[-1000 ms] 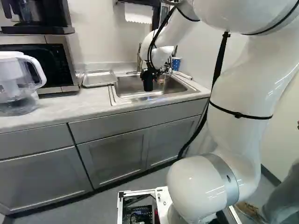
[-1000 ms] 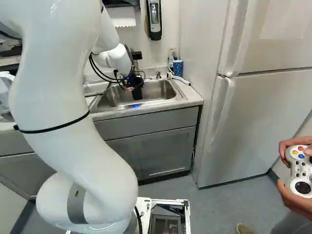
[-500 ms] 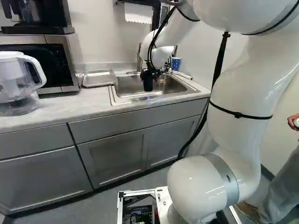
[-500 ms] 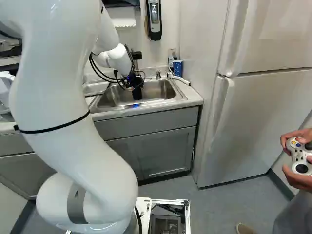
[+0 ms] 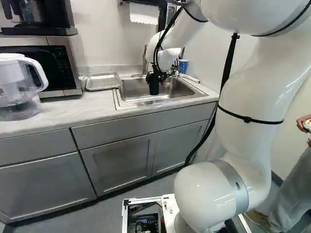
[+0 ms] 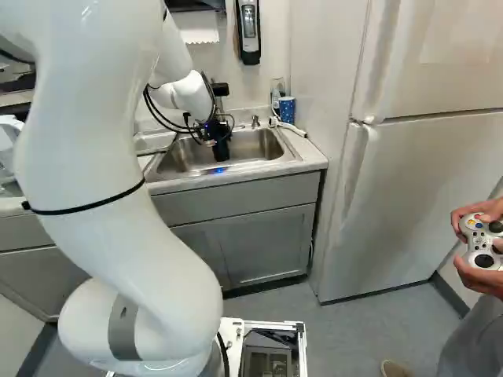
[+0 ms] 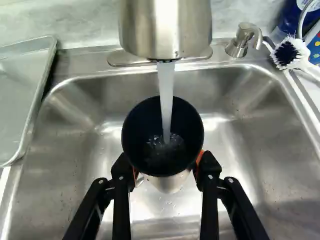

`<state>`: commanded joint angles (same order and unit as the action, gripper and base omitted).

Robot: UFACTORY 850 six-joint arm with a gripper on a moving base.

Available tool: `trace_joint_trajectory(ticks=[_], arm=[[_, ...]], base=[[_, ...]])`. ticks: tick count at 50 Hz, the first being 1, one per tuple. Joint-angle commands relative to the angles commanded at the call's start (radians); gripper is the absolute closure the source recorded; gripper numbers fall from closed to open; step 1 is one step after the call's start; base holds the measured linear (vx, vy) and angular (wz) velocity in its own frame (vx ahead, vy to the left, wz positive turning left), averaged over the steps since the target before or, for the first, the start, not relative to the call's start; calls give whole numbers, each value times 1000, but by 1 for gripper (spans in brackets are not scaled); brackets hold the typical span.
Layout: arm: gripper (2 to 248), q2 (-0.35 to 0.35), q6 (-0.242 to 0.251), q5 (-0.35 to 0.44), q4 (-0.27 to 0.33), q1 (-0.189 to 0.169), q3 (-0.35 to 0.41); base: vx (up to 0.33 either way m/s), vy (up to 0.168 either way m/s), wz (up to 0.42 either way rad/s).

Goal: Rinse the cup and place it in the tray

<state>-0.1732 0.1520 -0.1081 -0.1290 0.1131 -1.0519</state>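
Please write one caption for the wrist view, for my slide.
Water from the faucet runs into the dark cup, held in the gripper over the sink.

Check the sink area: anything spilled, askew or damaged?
Nothing stands out. Water from the faucet lands inside the dark cup, gripped over the sink by the gripper. The tray lies beside the sink, with no visible damage.

White robot arm (image 5: 248, 111), right of the middle, reaching over a stainless-steel sink (image 5: 146, 101); its black gripper (image 5: 155, 76) appears to hold a dark cup (image 5: 154, 87). Left of the sink, a metal tray (image 5: 103, 81) lies on the countertop (image 5: 73, 110) beside a microwave (image 5: 62, 60). A water-filter pitcher (image 5: 15, 90) stands at the left edge.
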Motion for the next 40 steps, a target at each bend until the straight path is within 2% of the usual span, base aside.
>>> trace_joint_trajectory(ticks=[40], arm=[[127,0,0,0,0,0,0]], base=[[0,0,0]])
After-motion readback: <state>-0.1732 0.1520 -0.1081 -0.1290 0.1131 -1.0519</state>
